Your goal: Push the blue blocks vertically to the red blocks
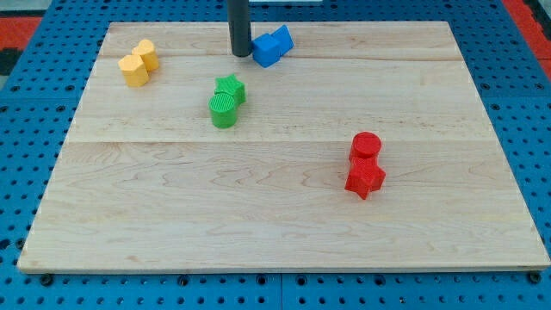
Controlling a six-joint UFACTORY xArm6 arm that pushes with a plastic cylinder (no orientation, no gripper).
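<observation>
Two blue blocks (272, 46) lie touching near the view's top, a little left of centre; their shapes are hard to make out. My tip (240, 54) stands just left of them, touching or nearly touching the nearer one. A red cylinder (366, 145) and a red star-like block (365, 177) sit together at the view's lower right, far below and to the right of the blue blocks.
A green star (230, 88) and a green cylinder (223, 110) sit together below my tip. Two yellow blocks (139, 64) lie at the top left. The wooden board (172, 215) rests on a blue pegboard.
</observation>
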